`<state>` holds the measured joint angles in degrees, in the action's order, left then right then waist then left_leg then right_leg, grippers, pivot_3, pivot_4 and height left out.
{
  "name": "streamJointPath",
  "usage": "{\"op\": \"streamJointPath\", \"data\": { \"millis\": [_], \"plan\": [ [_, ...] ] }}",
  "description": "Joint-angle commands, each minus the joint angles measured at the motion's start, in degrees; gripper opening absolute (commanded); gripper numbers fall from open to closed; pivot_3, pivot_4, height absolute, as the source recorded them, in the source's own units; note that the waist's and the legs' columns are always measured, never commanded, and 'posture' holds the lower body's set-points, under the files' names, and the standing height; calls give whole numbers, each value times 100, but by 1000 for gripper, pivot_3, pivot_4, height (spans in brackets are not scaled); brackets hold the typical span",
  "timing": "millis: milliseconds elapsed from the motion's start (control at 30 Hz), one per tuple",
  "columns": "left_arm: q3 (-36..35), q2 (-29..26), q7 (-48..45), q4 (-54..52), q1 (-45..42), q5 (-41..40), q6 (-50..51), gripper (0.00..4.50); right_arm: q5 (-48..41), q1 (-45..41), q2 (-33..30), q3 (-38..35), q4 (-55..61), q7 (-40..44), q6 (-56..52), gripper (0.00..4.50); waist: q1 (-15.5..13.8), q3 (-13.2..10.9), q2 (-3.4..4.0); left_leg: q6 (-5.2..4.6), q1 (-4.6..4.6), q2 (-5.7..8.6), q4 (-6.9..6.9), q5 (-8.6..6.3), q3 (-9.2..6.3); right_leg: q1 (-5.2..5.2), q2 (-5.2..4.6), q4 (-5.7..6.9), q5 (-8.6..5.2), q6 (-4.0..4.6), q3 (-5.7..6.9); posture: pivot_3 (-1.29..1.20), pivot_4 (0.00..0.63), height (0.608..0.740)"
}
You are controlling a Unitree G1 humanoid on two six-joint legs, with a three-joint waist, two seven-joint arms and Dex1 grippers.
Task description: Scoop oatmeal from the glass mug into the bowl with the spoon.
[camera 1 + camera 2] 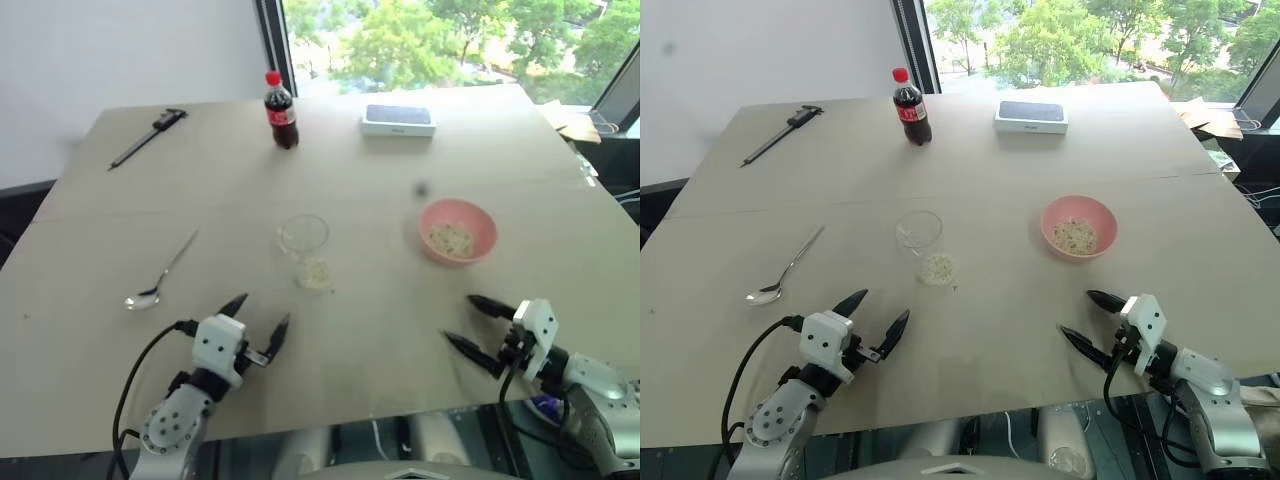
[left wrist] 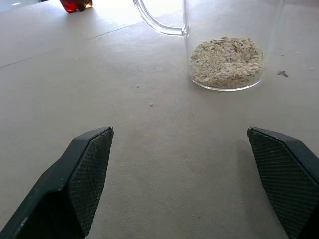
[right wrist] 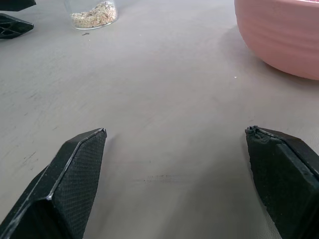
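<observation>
Ahead-left of the empty, spread left end effector lies the spoon, handle angled far-right; right end effector also spread, empty.

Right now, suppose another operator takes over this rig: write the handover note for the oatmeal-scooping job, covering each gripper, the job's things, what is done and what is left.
Left gripper: open, empty, low over the table just short of the glass mug.
Right gripper: open, empty, near the table's front edge, short of the bowl.
Spoon: lying flat on the table off to the left of the mug, untouched.
Mug: upright mid-table, oatmeal covering its bottom.
Bowl: pink, right of the mug, with some oatmeal already inside.
Done: nothing is gripped.
Left: pick up the spoon, scoop from mug to bowl.
</observation>
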<state>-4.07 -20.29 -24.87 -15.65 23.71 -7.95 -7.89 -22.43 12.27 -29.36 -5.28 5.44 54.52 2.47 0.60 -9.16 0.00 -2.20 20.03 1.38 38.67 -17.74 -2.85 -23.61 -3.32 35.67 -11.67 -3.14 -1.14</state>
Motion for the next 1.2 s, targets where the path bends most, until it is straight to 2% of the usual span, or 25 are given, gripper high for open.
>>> {"op": "streamJointPath", "data": {
  "millis": [33, 1033, 1200],
  "plan": [
    [114, -19, -97, 70, 219, 61, 44, 4480, -12, 44, -16, 5, 19, 18, -1, 4500, 1, 0, 0, 0, 0, 0, 0, 0, 0, 0, 0, 0, 0, 0, 0, 0, 150, 740],
    [-34, 14, -27, -1, 523, -17, -32, 4480, 39, -311, 22, 188, -153, 118, 51, 4500, 18, -6, -10, 0, -10, -7, -16, 0, 8, -1, 7, -5, -1, -1, -10, 0, 150, 740],
    [-419, -13, -47, -61, 412, -562, 295, 4480, -42, -429, -110, 471, 292, 483, 16, 4500, 24, -15, -12, 0, -12, -14, -18, 0, 9, -3, 15, -5, -1, -1, -10, 0, 150, 740]
  ]
}}
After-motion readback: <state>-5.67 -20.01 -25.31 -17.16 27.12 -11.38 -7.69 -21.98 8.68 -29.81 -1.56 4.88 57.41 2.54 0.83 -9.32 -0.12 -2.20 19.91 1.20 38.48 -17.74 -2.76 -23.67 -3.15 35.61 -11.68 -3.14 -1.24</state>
